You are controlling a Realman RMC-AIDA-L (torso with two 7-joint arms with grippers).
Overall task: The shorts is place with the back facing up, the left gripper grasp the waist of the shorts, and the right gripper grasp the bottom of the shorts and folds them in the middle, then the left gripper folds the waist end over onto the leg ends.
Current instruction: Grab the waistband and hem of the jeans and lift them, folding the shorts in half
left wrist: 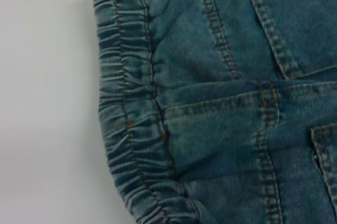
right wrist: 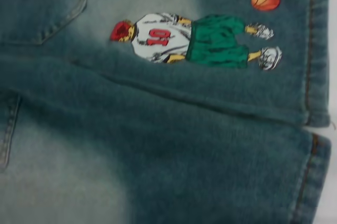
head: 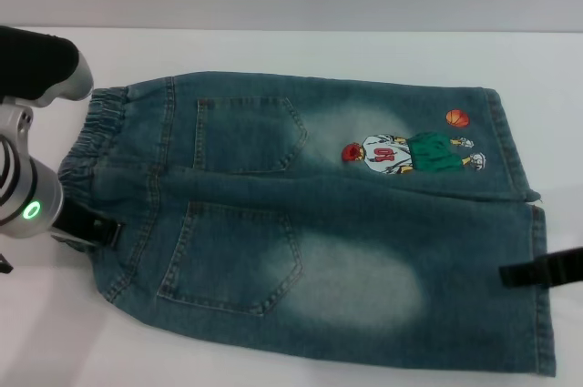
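Observation:
The blue denim shorts [head: 319, 223] lie flat on the white table with both back pockets facing up. The ruffled waist [head: 96, 127] is at the left, and the bottom of the shorts [head: 515, 150] with its stitched hems is at the right. A basketball-player print [head: 410, 152] marks the far leg. My left gripper [head: 91, 228], on the green-ringed arm, is low at the near end of the waist. The left wrist view looks straight down on the waist [left wrist: 124, 103]. My right gripper [head: 542, 270] shows as a black bar over the near leg hem. The right wrist view shows the print [right wrist: 195, 37] and the hem [right wrist: 316, 76].
The white table [head: 273, 55] extends behind the shorts to a grey wall. A black and silver section of the left arm [head: 36, 64] stands at the far left, beside the waist's far corner.

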